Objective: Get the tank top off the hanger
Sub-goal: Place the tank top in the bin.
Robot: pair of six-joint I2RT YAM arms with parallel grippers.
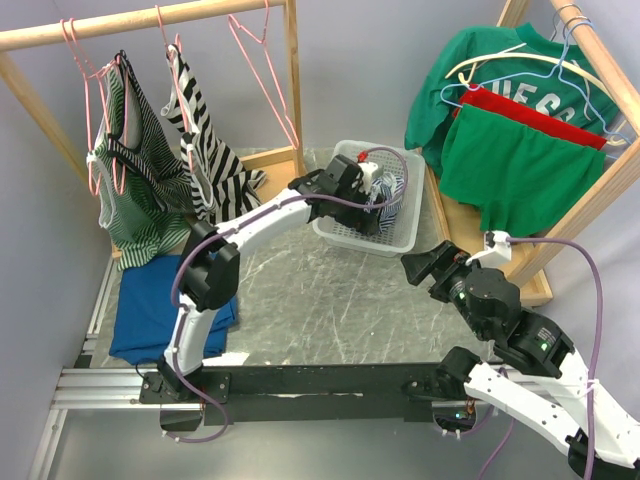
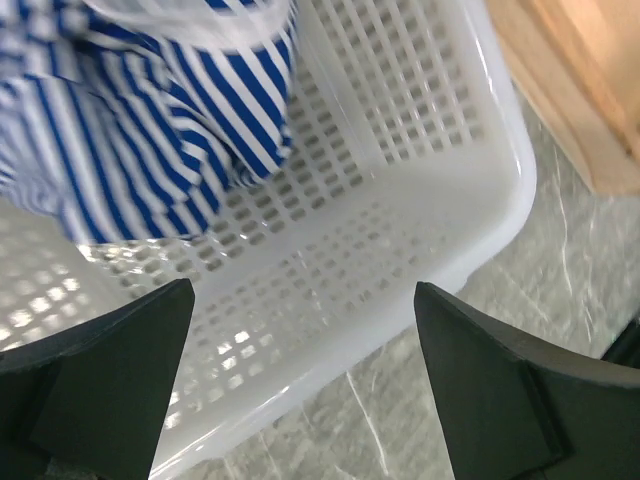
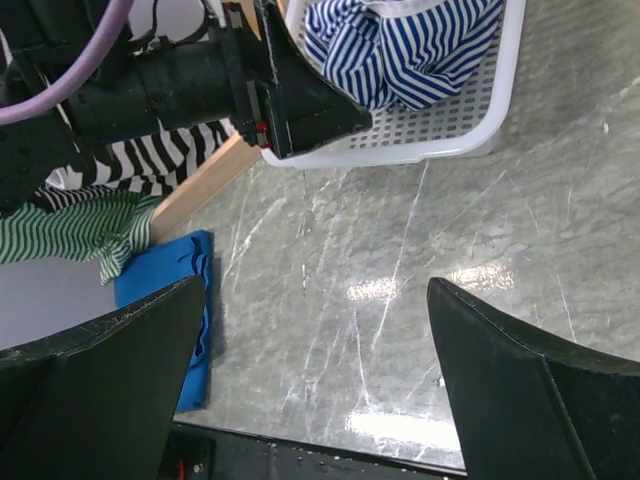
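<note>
Grey marbled table [image 1: 330, 300] filled the middle of the scene, with wooden clothes racks at far left and far right. On it, toward the far side, stood a white perforated basket [image 1: 350, 240], and a blue-and-white striped top [image 1: 392, 192] lay bunched in its far part, off any hanger; the near part of the basket floor was bare. The left gripper [image 2: 304, 290] hung over the basket's near rim with its jaws spread wide and nothing between them. The right gripper [image 3: 316, 285] hovered above the bare table to the right of the basket, equally wide apart and empty.

At far left, a green-striped tank top [image 1: 135, 180] and a black-and-white striped tank top [image 1: 205, 150] hung side by side on pink hangers [image 1: 75, 45] from the wooden rail [image 1: 130, 22]. A folded blue cloth [image 1: 150, 300] lay at near left. On the right rack a green sweatshirt [image 1: 480, 55] carried white lettering, too covered by hangers to read in full.
</note>
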